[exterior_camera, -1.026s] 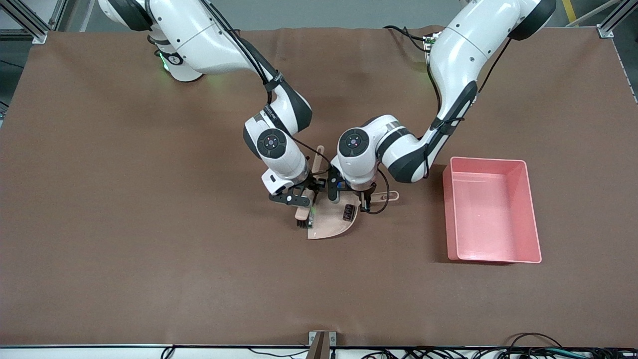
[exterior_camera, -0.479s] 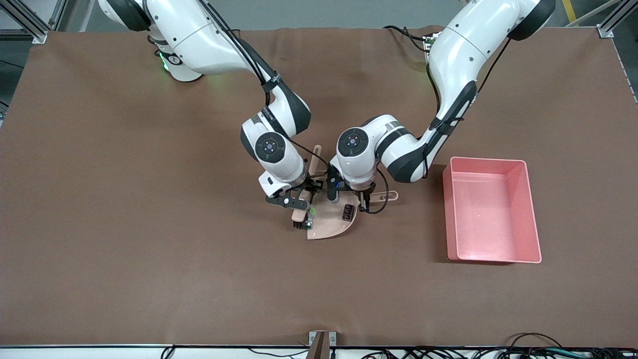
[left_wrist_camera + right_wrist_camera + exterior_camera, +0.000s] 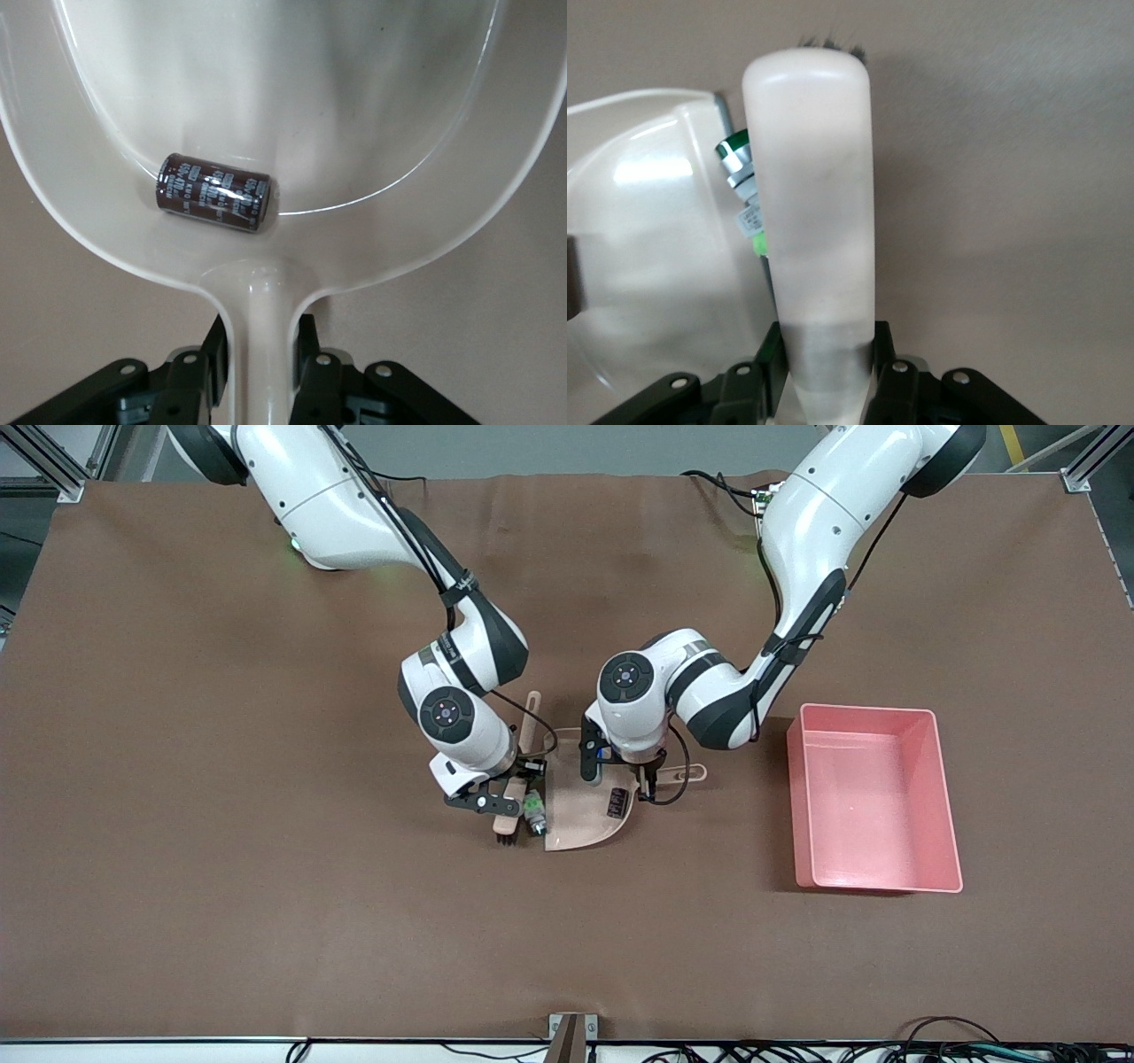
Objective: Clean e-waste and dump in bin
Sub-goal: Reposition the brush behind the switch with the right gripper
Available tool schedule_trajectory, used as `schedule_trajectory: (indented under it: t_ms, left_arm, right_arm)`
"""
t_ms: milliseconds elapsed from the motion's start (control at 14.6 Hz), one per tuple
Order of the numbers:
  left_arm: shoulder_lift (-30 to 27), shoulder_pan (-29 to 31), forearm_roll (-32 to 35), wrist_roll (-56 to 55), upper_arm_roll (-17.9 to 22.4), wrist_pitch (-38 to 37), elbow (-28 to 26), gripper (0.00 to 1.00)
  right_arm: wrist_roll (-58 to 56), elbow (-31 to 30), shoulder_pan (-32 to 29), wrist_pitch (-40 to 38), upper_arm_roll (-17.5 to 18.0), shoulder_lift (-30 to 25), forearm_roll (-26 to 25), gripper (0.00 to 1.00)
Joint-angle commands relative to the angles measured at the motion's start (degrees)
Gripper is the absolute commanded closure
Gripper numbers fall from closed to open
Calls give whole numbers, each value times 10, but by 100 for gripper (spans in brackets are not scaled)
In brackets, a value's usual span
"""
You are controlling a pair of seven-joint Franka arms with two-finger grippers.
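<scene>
The beige dustpan (image 3: 580, 819) lies on the table, and my left gripper (image 3: 649, 773) is shut on its handle (image 3: 257, 319). The dark maroon-brown cylinder (image 3: 617, 803) lies inside the pan, as the left wrist view (image 3: 213, 193) also shows. My right gripper (image 3: 503, 793) is shut on a beige brush (image 3: 507, 815) that stands bristles-down beside the pan's open edge. The white-and-green component (image 3: 534, 815) sits between the brush and the pan's rim, and it shows in the right wrist view (image 3: 740, 177) too. The pink bin (image 3: 802, 806) stands toward the left arm's end of the table.
The brown table cover (image 3: 266, 886) stretches bare all round the pan and bin. Cables run along the table edge nearest the front camera.
My right arm has carried the brush toward the right arm's end of the table, away from the pan. The white-and-green component has shifted with it to the pan's rim. The left arm held still.
</scene>
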Motion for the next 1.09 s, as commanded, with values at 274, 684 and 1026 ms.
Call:
schedule_trajectory:
  t_ms: [274,684,1026]
  left_arm:
    - [19,-8,9,-7,0,-1,21,83]
    - [20,-8,10,-7,2,-1,20,83]
    - [19,-6,11,-7,2,-3,20,83]
  right_arm:
    - [-49,2,-19,-7,6,9,-50,100]
    - [-88,40,-16,-12,6,56,-85,100]
    - [-81,60,-8,-10,7,76,-78,100]
